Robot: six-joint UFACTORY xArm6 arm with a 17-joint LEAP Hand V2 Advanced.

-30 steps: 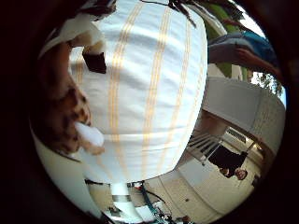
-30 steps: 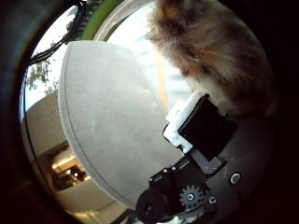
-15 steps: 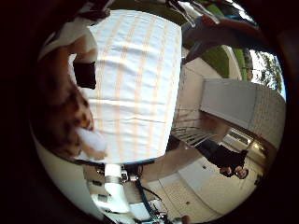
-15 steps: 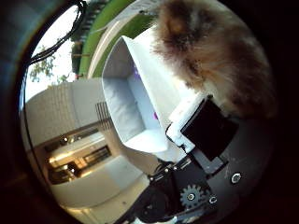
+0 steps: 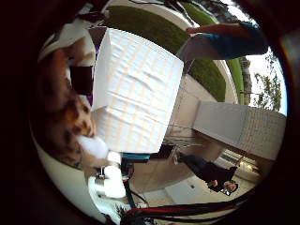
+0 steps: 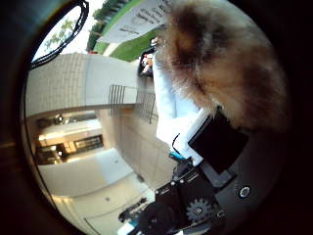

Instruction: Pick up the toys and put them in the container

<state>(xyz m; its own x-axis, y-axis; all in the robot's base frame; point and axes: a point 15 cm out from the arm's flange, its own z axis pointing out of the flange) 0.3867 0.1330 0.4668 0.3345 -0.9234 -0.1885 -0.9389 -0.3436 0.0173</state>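
Observation:
A furry tan and brown plush toy (image 6: 220, 63) fills much of the thumb side view, close against my palm. My right hand (image 6: 217, 144) is curled on it, with a black and white finger part pressed into the fur. The little finger side view shows the same toy's spotted fur (image 5: 61, 117) beside a dark finger part (image 5: 82, 79). Well below lies the table with its white, yellow-striped cloth (image 5: 136, 93). A small dark thing with colourful bits (image 6: 146, 63) sits at the table's far end; I cannot tell if it is the container.
The table stands on a paved yard beside a white brick wall (image 5: 239, 126) and a metal railing (image 6: 127, 98). Green grass (image 5: 154, 28) lies beyond it. A person in a blue shirt stands near the table's edge.
The whole picture has shifted and the table now looks smaller, so the hand has moved up and away from it. The plush toy stays against the palm.

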